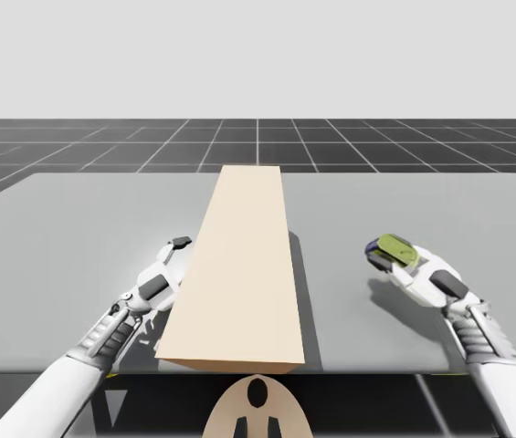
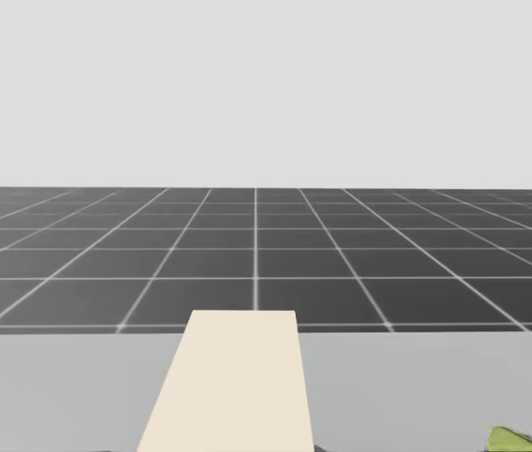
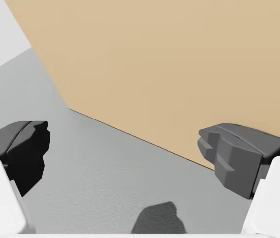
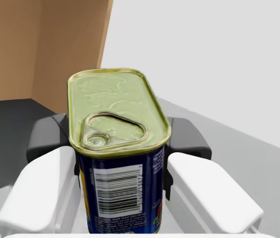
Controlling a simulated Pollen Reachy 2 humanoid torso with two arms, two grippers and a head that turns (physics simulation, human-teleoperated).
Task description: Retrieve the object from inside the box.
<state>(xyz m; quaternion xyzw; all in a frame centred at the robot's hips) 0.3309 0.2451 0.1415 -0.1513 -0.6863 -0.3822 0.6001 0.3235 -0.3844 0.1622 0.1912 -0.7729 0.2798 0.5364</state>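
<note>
Grasp | right tool [image 4: 117, 141] pinches blue can [image 4: 122, 191] | left tool [image 3: 130, 151] spread beside tan box [image 3: 179, 64]

Tan box [image 1: 239, 265]; blue, gold-topped can [image 4: 119, 148]

A flat grey table [image 1: 75, 228] spans the high view almost from side to side, its top matte and finely grained, its far edge running straight across. Beyond it lies a dark grey floor [image 1: 258, 137] ruled by thin pale lines into large squares that shrink toward a level horizon. The same dark floor shows below the table's near edge. Above the horizon stands a plain, uniform pale grey backdrop [image 1: 258, 55]. The light is even and diffuse. Shadows on the table are soft and fall slightly toward the right in the high view.
</note>
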